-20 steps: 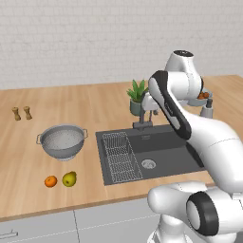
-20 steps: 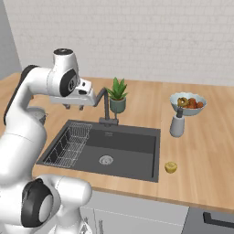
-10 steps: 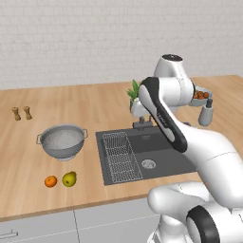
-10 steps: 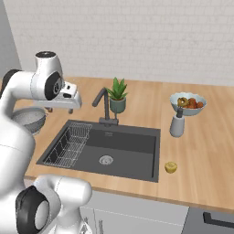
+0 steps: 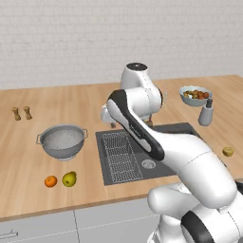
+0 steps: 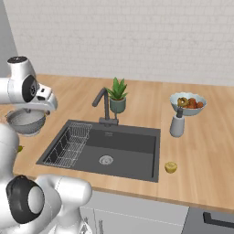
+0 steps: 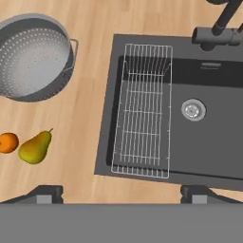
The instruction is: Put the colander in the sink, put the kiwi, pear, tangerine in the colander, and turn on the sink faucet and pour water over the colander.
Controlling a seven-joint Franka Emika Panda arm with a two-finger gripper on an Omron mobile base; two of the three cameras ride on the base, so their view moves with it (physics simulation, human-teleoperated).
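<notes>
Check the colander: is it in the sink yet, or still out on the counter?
Out. The colander sits upright and empty on the wooden counter, left of the sink, apart from it.

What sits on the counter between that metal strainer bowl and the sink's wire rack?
Nothing: in the hand view, only bare wooden counter separates the colander from the sink edge and its wire rack.

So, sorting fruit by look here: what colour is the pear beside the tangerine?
Yellow-green with a darker brownish blush; the pear shows best in the hand view.
</notes>
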